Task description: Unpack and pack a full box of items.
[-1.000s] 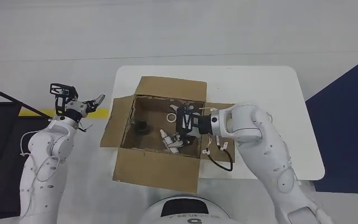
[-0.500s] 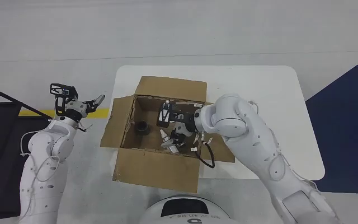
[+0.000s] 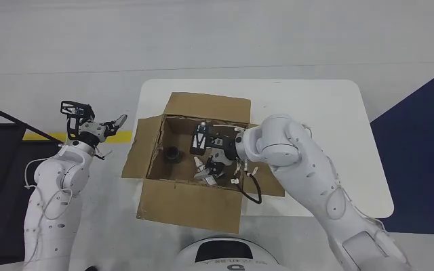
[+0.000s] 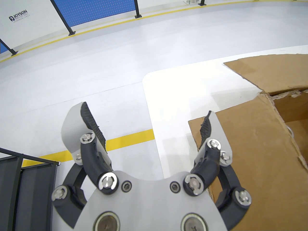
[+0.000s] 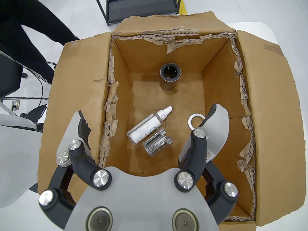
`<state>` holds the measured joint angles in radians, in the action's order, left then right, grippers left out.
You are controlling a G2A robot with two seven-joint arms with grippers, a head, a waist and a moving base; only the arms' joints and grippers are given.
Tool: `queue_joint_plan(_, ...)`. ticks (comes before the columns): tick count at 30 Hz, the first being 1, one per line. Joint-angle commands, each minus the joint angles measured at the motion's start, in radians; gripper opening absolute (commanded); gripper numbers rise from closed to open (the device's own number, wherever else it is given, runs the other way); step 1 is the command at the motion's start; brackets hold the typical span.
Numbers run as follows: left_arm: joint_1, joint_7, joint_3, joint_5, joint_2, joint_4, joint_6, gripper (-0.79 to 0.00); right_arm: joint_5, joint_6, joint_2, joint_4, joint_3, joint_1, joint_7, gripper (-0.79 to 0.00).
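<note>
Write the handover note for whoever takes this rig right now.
Left gripper: jaws open, empty, out beside the box.
Right gripper: jaws open, empty, over the open box.
On the box floor: spray bottle and grey ribbed part side by side, white ring, dark cylinder upright, apart.
Done: flaps open.
Left: nothing gripped yet; take out all four, then repack.

Brown cardboard box [image 5: 264, 97] on a white table [image 3: 319, 115]. Inside: white spray bottle [image 5: 144, 128], white ring [image 5: 189, 122], grey slotted part [image 5: 157, 144], dark grey sleeve [image 5: 169, 85].

Industrial test hall: blue-and-white partition panels [image 4: 108, 3], yellow floor line [image 4: 130, 137], shelf trolley [image 5: 142, 2].
</note>
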<state>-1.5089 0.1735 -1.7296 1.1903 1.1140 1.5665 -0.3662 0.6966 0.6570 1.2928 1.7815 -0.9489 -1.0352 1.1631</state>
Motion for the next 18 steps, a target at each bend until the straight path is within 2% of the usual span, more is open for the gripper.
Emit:
queue_joint_plan(1,0.0,0.0,0.0,0.0,0.0,0.0,0.0,0.0,0.0,0.0,0.0,0.0,0.0,0.0,0.0,0.0)
queue_joint_plan(6,0.0,0.0,0.0,0.0,0.0,0.0,0.0,0.0,0.01,-0.029,0.001,-0.008,0.014,-0.012,-0.025,0.0)
queue_joint_plan(10,0.0,0.0,0.0,0.0,0.0,0.0,0.0,0.0,0.094,-0.137,0.003,0.0,0.055,-0.046,-0.067,0.0)
queue_joint_plan(16,0.0,0.0,0.0,0.0,0.0,0.0,0.0,0.0,0.179,-0.306,-0.002,-0.03,0.067,-0.059,0.005,0.0)
queue_joint_plan(17,0.0,0.0,0.0,0.0,0.0,0.0,0.0,0.0,0.188,-0.339,0.0,-0.043,0.074,-0.047,0.024,-0.046)
queue_joint_plan(18,0.0,0.0,0.0,0.0,0.0,0.0,0.0,0.0,0.182,-0.355,0.002,-0.057,0.08,-0.039,0.034,-0.031)
